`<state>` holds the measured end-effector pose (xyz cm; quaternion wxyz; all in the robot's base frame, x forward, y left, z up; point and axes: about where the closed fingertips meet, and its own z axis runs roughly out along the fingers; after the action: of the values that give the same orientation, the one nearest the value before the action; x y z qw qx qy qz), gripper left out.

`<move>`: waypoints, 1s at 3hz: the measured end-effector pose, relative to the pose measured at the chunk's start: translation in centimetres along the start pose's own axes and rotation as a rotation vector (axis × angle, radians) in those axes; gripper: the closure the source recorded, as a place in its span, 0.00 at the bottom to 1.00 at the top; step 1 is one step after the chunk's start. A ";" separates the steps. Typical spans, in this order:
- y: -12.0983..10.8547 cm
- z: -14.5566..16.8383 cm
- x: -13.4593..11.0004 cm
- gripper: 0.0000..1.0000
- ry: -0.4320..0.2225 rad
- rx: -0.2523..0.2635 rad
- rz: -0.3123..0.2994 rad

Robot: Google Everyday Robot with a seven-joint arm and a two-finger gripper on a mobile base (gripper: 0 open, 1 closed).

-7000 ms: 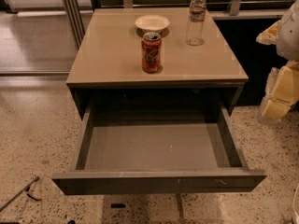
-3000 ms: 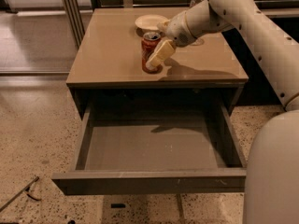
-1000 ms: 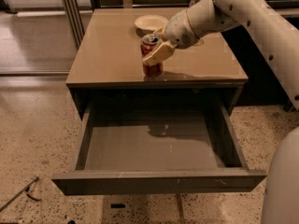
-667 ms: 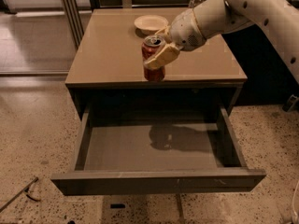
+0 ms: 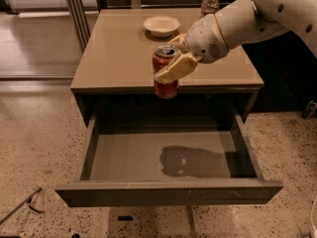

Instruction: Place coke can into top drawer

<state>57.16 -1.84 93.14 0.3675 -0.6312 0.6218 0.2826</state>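
My gripper (image 5: 174,58) is shut on the coke can (image 5: 165,88), a red can with a silver top. It holds the can upright in the air, past the table's front edge and above the back part of the open top drawer (image 5: 168,193). The drawer is pulled out wide, with a grey floor and a plain front panel. The can's shadow falls on the drawer floor. My white arm reaches in from the upper right.
A tan table (image 5: 119,53) bears a white bowl (image 5: 161,25) at the back middle and a clear water bottle (image 5: 210,2) at the back right. Speckled floor lies around. A dark cabinet stands to the right.
The gripper has lifted the coke can off the tabletop and carried it forward over the open drawer. The shadow on the drawer floor has grown.
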 end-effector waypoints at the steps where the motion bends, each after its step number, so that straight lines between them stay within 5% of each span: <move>1: 0.7 1.2 2.0 1.00 0.031 -0.004 -0.019; 3: 6.1 5.8 10.5 1.00 -0.002 0.028 0.014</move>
<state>52.39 -2.90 80.56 0.3748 -0.6215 0.6297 0.2772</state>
